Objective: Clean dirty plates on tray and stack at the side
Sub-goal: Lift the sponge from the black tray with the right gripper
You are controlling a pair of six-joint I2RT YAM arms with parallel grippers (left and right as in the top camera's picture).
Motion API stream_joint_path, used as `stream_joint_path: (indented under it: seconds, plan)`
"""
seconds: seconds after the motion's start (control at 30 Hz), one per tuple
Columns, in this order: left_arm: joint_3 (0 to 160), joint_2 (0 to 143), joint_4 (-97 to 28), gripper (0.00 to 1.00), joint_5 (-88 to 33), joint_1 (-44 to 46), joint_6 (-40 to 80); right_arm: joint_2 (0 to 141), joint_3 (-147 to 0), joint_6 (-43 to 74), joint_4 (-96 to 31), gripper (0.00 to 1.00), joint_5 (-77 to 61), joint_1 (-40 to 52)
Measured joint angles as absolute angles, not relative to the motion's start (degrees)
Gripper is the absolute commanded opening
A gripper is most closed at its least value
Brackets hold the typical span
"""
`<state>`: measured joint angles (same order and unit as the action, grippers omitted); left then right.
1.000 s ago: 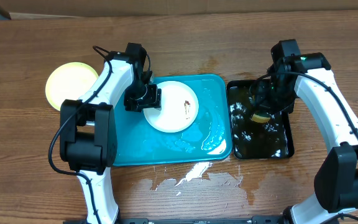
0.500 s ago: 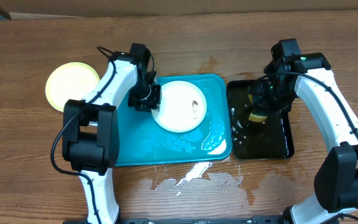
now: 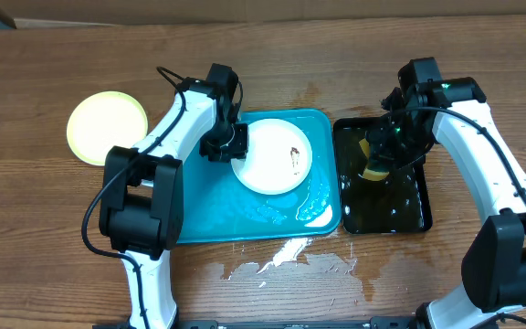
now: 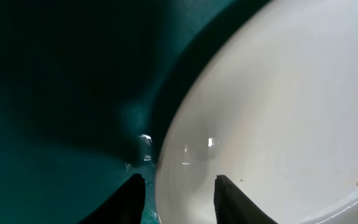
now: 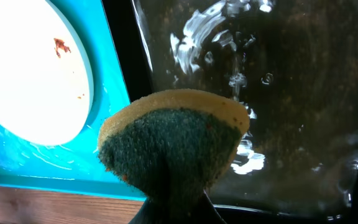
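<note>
Left gripper (image 4: 179,182) straddles the rim of the smeared round white plate (image 3: 272,157) inside the turquoise plastic tray (image 3: 199,219), probably to steady it; clamped or loose, can't tell. Right gripper (image 5: 173,214) clenches a yellow-and-green scouring sponge (image 5: 173,137) above the wet black rectangular tray (image 5: 291,93), ready for scrubbing.

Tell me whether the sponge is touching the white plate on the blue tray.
Apart. The overhead view shows the sponge over the black tray, while the white plate lies on the turquoise tray, both trays' rims between them.
</note>
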<state>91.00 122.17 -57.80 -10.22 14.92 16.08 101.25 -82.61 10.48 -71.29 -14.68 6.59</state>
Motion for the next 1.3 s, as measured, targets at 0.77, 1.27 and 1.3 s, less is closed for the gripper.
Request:
stream_joint_path:
  seconds: [0.77,1.27,1.3]
  plan:
    - [91.0,122.17,-65.82,0.15,-3.18,18.61,25.56,101.25,-82.59,10.44,-72.71,0.04,-9.72,6.59]
    - [90.91,122.17,-62.02,0.04,-1.06,18.31,22.13,101.25,-82.54,10.48,-72.42,0.04,-7.44,6.57]
    - [90.7,122.17,-61.93,0.04,-1.04,18.48,22.81,101.25,-82.15,10.52,-71.5,0.04,-7.44,6.59]
